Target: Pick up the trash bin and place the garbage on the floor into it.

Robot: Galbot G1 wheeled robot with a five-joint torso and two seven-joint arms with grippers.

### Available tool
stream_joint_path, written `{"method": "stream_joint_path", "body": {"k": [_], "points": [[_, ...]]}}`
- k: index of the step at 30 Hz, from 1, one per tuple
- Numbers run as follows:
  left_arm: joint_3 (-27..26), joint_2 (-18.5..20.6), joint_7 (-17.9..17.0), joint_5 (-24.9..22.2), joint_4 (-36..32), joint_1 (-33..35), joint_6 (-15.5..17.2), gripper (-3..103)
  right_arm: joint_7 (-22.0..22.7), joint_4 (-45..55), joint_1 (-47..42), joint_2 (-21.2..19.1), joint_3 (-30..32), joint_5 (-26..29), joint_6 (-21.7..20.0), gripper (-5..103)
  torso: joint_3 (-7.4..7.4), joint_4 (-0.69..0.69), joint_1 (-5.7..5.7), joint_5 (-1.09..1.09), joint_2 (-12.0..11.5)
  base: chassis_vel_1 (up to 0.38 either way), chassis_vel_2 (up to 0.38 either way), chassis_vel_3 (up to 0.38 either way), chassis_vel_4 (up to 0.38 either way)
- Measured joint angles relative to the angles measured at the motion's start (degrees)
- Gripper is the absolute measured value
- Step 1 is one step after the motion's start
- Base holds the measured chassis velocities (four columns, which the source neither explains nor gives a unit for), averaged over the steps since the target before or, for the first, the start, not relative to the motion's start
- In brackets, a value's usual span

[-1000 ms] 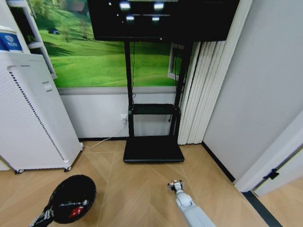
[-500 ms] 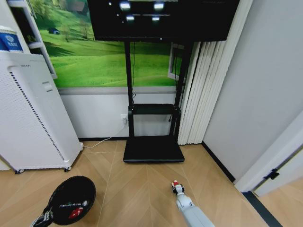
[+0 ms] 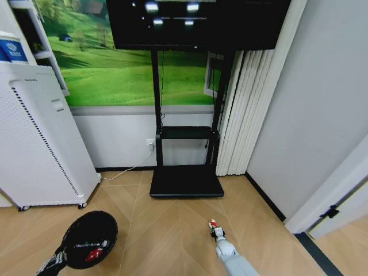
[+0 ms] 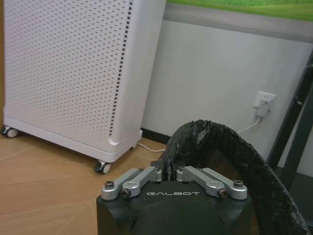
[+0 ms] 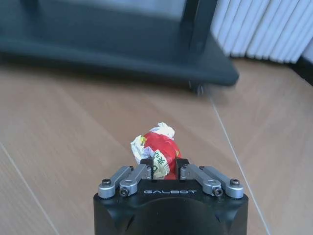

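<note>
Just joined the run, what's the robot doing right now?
It is mid clean-up. The left gripper is shut on the rim of the trash bin, holding it low at the robot's left; red litter already lies inside. The right gripper is shut on a crumpled red-and-white wrapper, held above the floor, apart from the bin.

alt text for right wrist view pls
The right gripper is shut on a crumpled red-and-white wrapper, held over the tan wood floor. Behind it, the black base of a stand sits on the floor, with white curtain folds at the far corner.
</note>
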Motion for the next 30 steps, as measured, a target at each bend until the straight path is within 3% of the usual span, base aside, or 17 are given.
{"method": "stream_joint_path", "body": {"k": [2,3,5,10,11,15,22,24,30], "points": [[2.07,2.15,-0.52,0.63,-0.16,-2.00,0.16,6,-1.16,12.01,-4.90,-0.85,2.78,1.92,2.26,21,0.00,0.00,0.00,-0.02,0.00,0.000,0.000,0.000,0.000],[2.07,2.15,-0.52,0.63,-0.16,-2.00,0.16,6,-1.16,12.01,-4.90,-0.85,2.78,1.92,2.26,21,0.00,0.00,0.00,-0.02,0.00,0.000,0.000,0.000,0.000],[4.93,5.73,-2.02,0.83,0.50,-6.05,0.65,6,-3.78,23.85,-11.84,-1.95,5.50,1.61,4.71,21,-0.01,-0.04,0.00,-0.03,0.00,0.000,0.000,0.000,0.000],[10.54,11.60,-4.50,-0.38,2.39,-12.20,0.82,6,-5.76,38.35,-21.28,-3.13,6.35,0.50,4.06,21,0.00,-0.11,0.00,-0.05,0.00,0.000,0.000,0.000,0.000],[11.28,12.34,-4.56,-0.48,2.54,-12.64,0.86,6,-6.69,40.82,-22.59,-3.35,5.47,0.31,4.01,21,0.00,-0.08,0.00,0.00,0.00,0.000,0.000,0.000,0.000],[14.38,14.79,-4.54,-0.42,3.08,-14.37,1.37,6,-10.66,48.13,-26.48,-4.06,2.02,-0.75,5.94,21,-0.01,0.05,0.00,-0.01,0.00,0.000,0.000,0.000,0.000],[24.45,18.69,-4.19,-0.42,4.85,-19.06,1.90,6,-14.38,56.38,-32.69,-4.49,0.71,-2.65,8.80,21,-0.01,-0.05,0.00,-0.01,0.00,0.000,0.000,0.000,0.000],[30.43,20.54,-2.81,0.05,5.93,-20.87,1.67,6,-17.47,59.40,-35.52,-5.13,0.38,-4.11,11.07,21,-0.01,-0.05,0.00,-0.04,0.00,0.000,0.000,0.000,0.000],[37.22,22.45,0.31,1.63,6.18,-21.95,0.68,6,-21.27,59.09,-37.63,-5.27,-0.29,-7.21,14.21,21,-0.01,-0.01,-0.01,-0.02,0.00,0.000,0.000,0.000,0.000]]}}
